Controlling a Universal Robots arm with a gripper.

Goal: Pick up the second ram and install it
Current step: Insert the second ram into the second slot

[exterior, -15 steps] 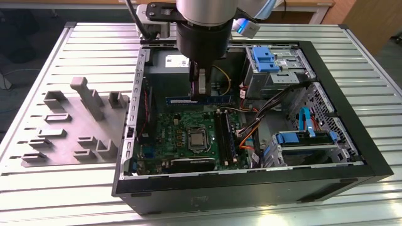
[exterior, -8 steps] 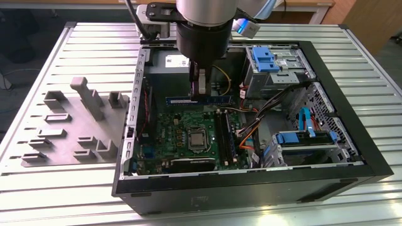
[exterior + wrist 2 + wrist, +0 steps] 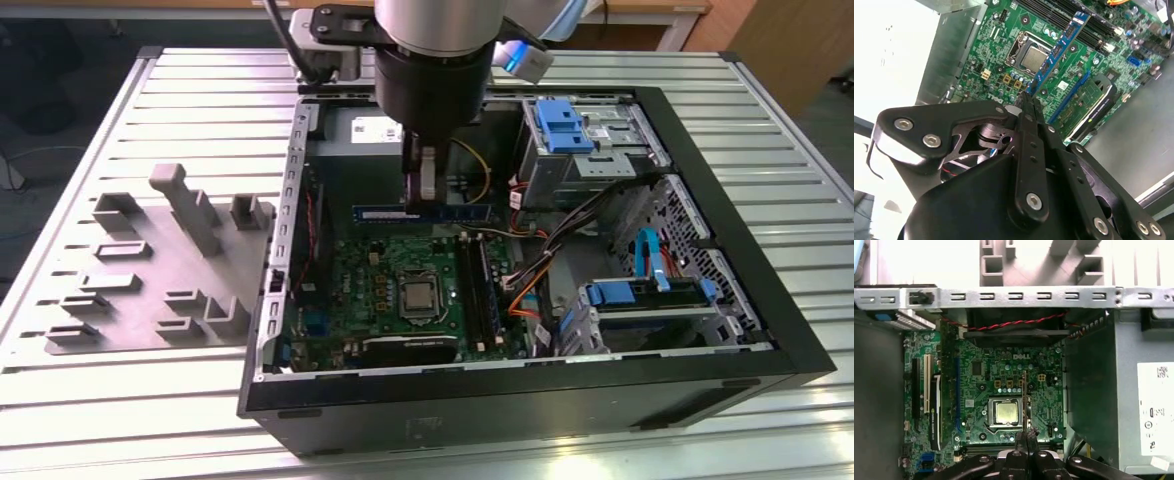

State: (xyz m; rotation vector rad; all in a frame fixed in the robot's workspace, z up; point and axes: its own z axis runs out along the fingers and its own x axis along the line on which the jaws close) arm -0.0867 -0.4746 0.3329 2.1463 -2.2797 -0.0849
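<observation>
Nearest me is the open case (image 3: 534,400) w/ the motherboard (image 3: 360,265) flat inside. The mem slots (image 3: 478,290) run near-to-far, just beside the CPU (image 3: 418,293) on the exterior view's right. Over the board's far edge hangs the gripper (image 3: 424,203), jaws clamped on the second ram (image 3: 461,212). The stick is on edge and lies across the exterior view, i.e. crosswise to the slots. Risk, imo: brought down w/o turning, it jams on slot walls. The thin pinch could also let it tilt, and the cables (image 3: 534,265) nearby may snag.
</observation>
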